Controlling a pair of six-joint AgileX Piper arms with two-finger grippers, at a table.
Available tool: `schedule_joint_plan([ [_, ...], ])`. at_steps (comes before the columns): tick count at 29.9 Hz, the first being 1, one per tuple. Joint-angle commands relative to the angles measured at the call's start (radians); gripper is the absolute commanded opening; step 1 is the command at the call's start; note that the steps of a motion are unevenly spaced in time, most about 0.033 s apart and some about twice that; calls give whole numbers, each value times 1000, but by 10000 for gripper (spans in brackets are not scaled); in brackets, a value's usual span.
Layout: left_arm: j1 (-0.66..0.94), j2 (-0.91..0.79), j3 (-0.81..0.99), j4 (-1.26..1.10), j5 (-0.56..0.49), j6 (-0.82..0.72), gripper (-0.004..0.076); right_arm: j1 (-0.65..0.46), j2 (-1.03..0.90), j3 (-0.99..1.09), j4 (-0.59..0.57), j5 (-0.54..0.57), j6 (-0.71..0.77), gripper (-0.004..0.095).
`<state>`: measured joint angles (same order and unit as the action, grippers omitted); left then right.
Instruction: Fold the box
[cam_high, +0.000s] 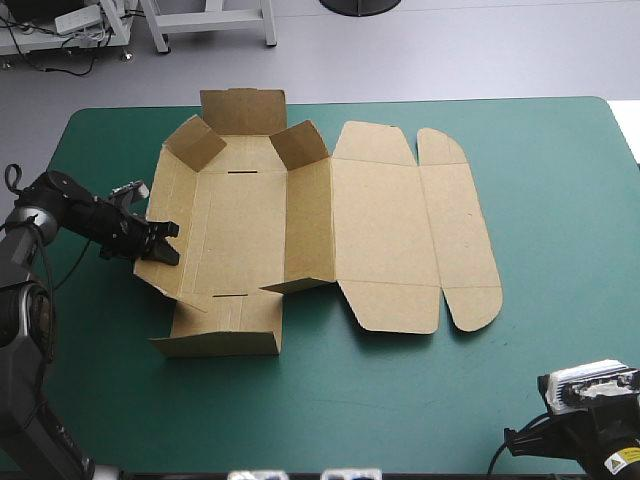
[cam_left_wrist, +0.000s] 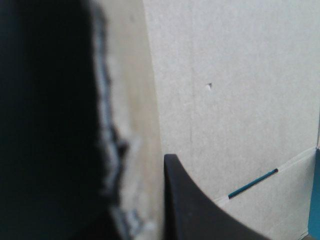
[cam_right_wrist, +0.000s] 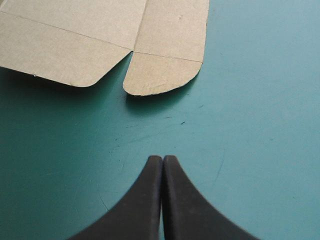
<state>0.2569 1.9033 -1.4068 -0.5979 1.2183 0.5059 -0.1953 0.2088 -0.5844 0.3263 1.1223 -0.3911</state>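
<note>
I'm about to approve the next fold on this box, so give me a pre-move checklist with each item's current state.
1. Left end effector pinching the box by its left wall: ok.
2. Right end effector shut, off the box, over the teal-green cover: ok.
3. Far wall raised: not ok, it lies flat.
4. Near wall raised: not ok, it lies flat.
5. Lid flat on the cover: ok.

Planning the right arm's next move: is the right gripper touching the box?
No, the right gripper is shut over bare teal-green cover, short of the box.
</note>
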Motion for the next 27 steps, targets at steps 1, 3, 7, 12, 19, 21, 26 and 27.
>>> schedule_joint_plan([
  [1, -2, -50, -73, -106, 49, 84, -1, 1, 21, -27, 20, -40, -12, -20],
  [3, -2, -57, -134, -138, 71, 121, -3, 1, 21, -27, 20, -47, -12, -20],
  [7, -3, -96, -279, -185, 71, 136, -3, 1, 21, -27, 40, -77, -12, -20],
  [12, -45, -144, -441, -211, 64, 163, -3, 1, 21, -27, 68, -101, -12, -20],
  [19, -193, -179, -536, -189, 64, 214, -3, 1, 21, -44, 70, -164, -14, -20],
  [21, -247, -188, -560, -131, 64, 223, -3, 1, 21, -66, 70, -168, -16, -20],
  [26, -351, -221, -620, 30, 64, 224, -1, 1, 57, -137, 70, -180, -35, -20],
  [27, -366, -230, -627, 59, 64, 225, 0, 1, 68, -146, 70, -180, -37, -20],
])
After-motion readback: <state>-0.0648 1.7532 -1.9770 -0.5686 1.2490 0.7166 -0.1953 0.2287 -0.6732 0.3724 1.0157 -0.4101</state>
